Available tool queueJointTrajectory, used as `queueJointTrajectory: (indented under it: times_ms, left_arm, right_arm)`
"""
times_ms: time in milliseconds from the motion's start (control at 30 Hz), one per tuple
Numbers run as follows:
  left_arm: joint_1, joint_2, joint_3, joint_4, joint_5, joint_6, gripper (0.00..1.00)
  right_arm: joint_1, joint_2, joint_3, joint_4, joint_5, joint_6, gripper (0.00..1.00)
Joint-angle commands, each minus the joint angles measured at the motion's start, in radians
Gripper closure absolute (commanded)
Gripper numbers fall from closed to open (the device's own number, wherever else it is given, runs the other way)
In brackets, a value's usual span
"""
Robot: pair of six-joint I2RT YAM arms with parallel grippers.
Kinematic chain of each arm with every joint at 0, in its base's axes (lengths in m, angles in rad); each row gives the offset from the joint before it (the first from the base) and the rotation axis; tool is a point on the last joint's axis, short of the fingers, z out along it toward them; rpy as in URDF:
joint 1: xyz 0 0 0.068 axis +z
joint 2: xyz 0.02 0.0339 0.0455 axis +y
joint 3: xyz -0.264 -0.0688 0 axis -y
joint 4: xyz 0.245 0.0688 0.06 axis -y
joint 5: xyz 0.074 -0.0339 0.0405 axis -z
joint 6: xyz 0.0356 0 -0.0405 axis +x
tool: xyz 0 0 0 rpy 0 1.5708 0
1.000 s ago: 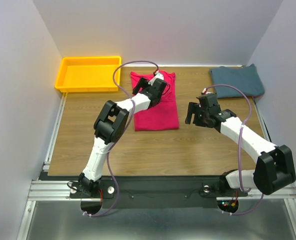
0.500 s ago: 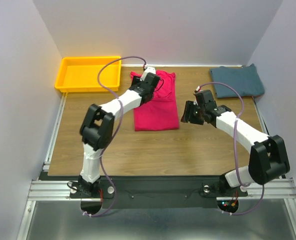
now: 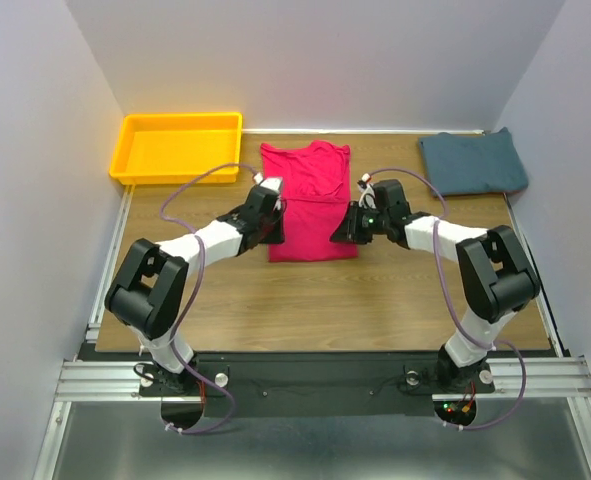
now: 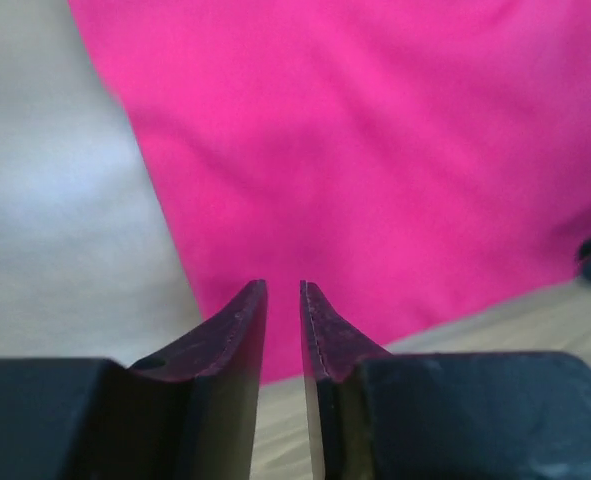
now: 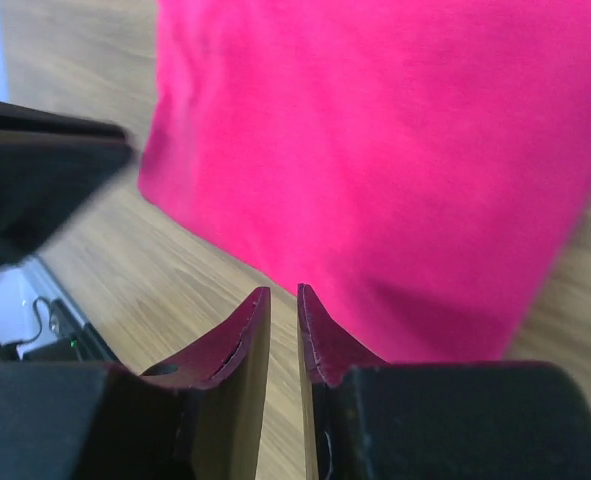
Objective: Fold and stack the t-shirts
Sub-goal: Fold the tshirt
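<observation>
The pink shirt [image 3: 310, 200] lies flat in the middle of the counter [image 3: 305, 300], toward the far edge. Its collar points at the far edge and its hem faces me. The teal shirt [image 3: 473, 163] sits folded in the far right corner, well apart, and the tray [image 3: 180, 118] is in the far left corner.

My left fingers [image 3: 273, 222] are low at the shirt's left side near the hem, and my right fingers [image 3: 344, 228] mirror them on the right side. Both pairs are nearly together with only a thin slit between them. Neither wrist view shows any cloth in the slit, so I judge I hold nothing.

The step, as I read it, is to take the two hem corners and fold the hem up toward the collar. To do that well I should:
- spread both pairs before going in
- slide one finger under each corner so I catch every layer, not just the top one
- pinch at matching spots on the two sides
- lift only enough to clear the counter
- carry both corners toward the far edge at the same pace, so the fold line stays square
- lay the hem down just short of the collar

Pulling unevenly would skew the rectangle, and the stack on the teal shirt would then sit crooked.
</observation>
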Motion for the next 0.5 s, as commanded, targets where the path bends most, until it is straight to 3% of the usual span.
queueJointTrajectory:
  times_ms: [0, 167, 467]
  left_arm:
    - [0.081, 0.006, -0.13, 0.164, 0.255, -0.121, 0.71]
    - [0.096, 0.077, -0.189, 0.179, 0.3, -0.181, 0.73]
    - [0.166, 0.032, -0.302, 0.078, 0.346, -0.244, 0.75]
  right_arm:
    - [-0.011, 0.054, -0.053, 0.227, -0.134, -0.012, 0.78]
    - [-0.081, 0.148, -0.165, 0.404, -0.202, 0.05, 0.8]
    - [-0.172, 0.196, -0.293, 0.402, -0.265, 0.096, 0.8]
